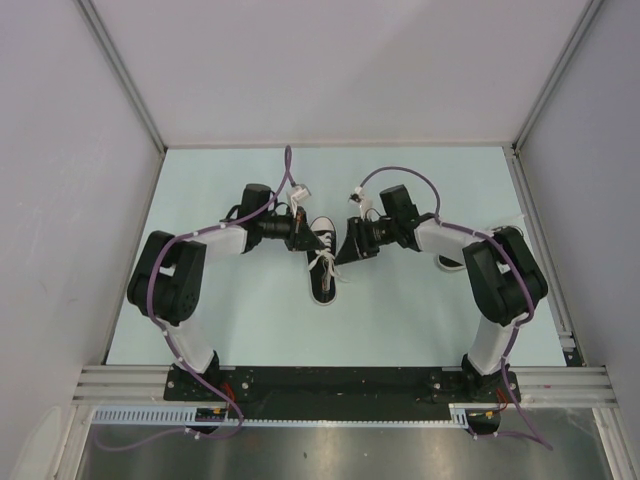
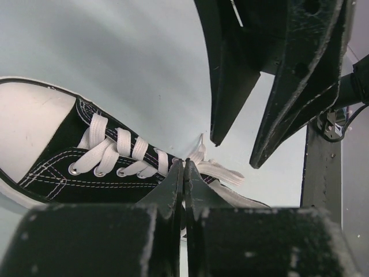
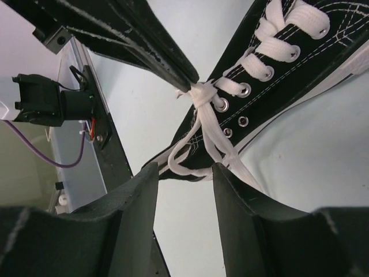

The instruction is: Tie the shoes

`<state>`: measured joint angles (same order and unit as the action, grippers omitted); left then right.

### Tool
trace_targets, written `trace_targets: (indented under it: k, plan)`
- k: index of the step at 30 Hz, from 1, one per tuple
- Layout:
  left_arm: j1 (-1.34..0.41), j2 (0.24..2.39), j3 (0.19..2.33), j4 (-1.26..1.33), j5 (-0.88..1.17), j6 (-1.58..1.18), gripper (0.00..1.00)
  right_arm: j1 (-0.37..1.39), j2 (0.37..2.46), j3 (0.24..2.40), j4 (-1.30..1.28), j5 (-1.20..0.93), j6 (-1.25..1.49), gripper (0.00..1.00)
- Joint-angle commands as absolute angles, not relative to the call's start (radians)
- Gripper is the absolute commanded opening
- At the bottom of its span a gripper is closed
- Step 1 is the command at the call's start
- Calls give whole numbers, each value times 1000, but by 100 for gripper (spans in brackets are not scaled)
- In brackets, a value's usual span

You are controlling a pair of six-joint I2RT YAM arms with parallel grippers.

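Pinches lace (image 3: 211, 134) at shoe (image 2: 57, 168) knot with left gripper (image 2: 183, 171) shut tight, holds right gripper (image 3: 184, 170) half open, empty, just right of it, heel in plain view.

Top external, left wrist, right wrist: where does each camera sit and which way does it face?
Top external: above and behind the robot, looking down; left arm and right arm flank the shoe.
Left wrist: on that arm, looking over the left tool, shut on the laces.
Right wrist: on that arm, looking through the open right tool at the shoe.
Shared: each wrist view shows the other tool.
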<state>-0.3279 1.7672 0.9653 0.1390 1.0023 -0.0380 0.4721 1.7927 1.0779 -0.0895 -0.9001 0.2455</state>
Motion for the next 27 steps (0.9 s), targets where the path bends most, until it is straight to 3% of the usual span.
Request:
trace_targets:
  k: [1,27]
  plan:
    - [-330,1766,1003,135,1034,-3,0,483,1824,1131,-8,-936,334,48]
    - [-328,1772,1015,115,1039,34,0,526,1865,1154,-31,-857,270,47]
